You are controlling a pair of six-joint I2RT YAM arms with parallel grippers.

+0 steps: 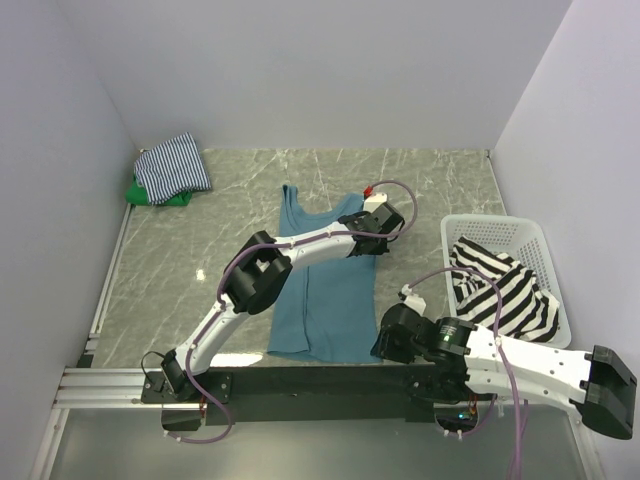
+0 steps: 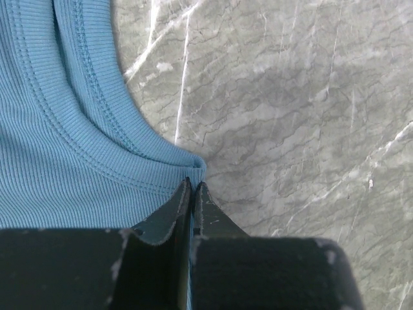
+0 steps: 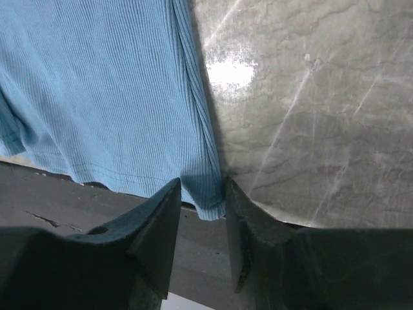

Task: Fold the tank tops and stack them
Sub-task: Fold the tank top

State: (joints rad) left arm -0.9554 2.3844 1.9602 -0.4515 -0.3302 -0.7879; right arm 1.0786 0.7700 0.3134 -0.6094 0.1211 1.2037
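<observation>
We saw the left arm [image 1: 310, 245] and right arm [image 1: 530, 368] built of white links and black joints, trailing mauve cables [image 1: 226, 278]; the left gripper [image 2: 192, 186] was scuffed matte black.

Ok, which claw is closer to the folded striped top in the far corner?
Left. The left claw pinches the teal tank top at its armhole mid-table, right of the folded striped top. The right claw straddles the teal hem corner at the near edge, farther off.
</observation>
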